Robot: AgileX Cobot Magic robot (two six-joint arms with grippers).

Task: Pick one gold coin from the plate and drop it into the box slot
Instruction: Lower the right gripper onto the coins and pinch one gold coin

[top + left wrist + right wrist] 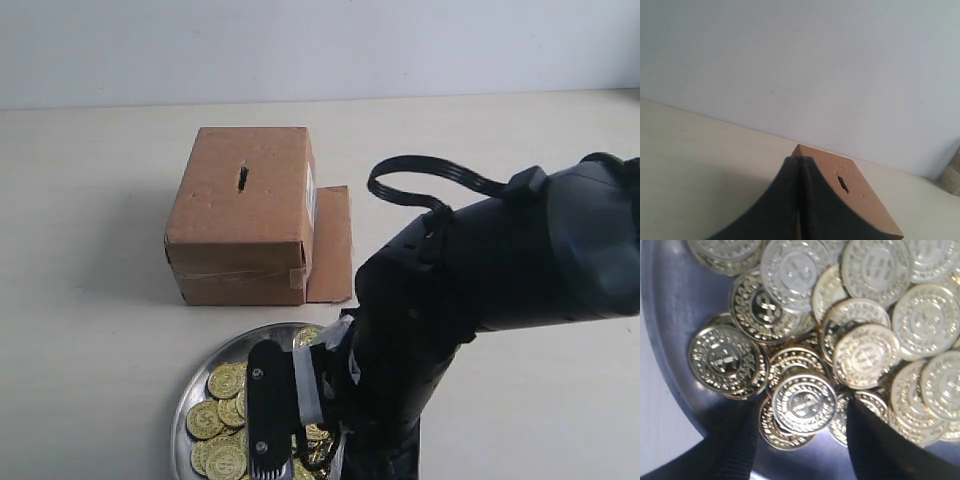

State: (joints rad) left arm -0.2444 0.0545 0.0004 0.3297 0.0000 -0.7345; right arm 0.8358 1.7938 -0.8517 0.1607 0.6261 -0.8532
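The silver plate [200, 385] lies at the front edge, heaped with several gold coins [226, 381]. My right gripper [300, 455] hangs low over the plate [670, 295], open, its fingers [737, 445] on either side of one coin [804, 404] on the pile; the fingers do not touch that coin. Behind the plate stands the brown cardboard box [243, 215], its dark slot [242, 178] on top. My left gripper [800, 165] is shut with nothing in it, and past it the box [860, 200] and slot [842, 184] show.
A loose cardboard flap [331, 245] lies flat against the box's right side. The bulky right arm [480, 270] covers the right front of the table and part of the plate. A pale wall runs along the back.
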